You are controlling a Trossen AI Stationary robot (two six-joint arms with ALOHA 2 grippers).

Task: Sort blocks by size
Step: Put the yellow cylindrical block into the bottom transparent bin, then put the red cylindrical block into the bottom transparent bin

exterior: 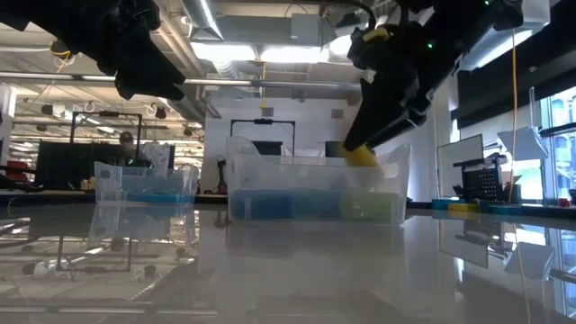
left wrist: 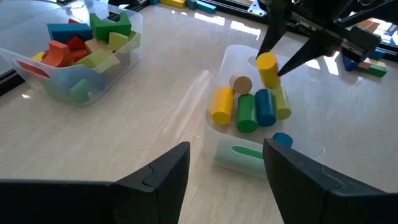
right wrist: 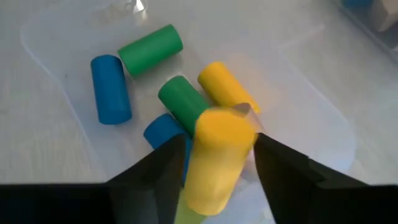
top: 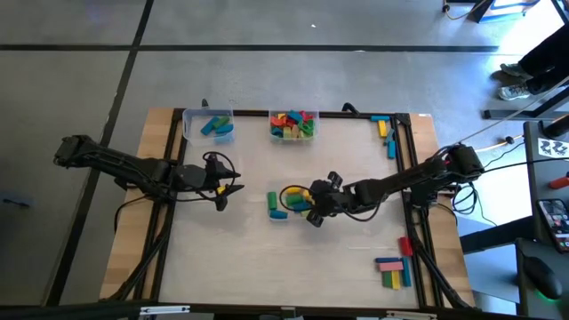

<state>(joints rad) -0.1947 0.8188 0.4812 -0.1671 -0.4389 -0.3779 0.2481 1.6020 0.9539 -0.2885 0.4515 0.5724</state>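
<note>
Yellow cylinder block (right wrist: 217,158) between right claw (right wrist: 214,174) fingers, over tub rim (left wrist: 219,134)

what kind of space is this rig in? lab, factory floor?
Looks like a robotics lab or workshop, not a factory line. Exposed ducts and strip lights run overhead, a monitor and equipment benches stand behind the table, and a person sits at a desk in the background.

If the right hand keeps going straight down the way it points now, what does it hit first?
Probably the cylinders lying in the clear tub right under it. The right hand has a yellow cylinder between its fingers, and that would likely meet the green cylinder first, though depth is hard to judge.
</note>
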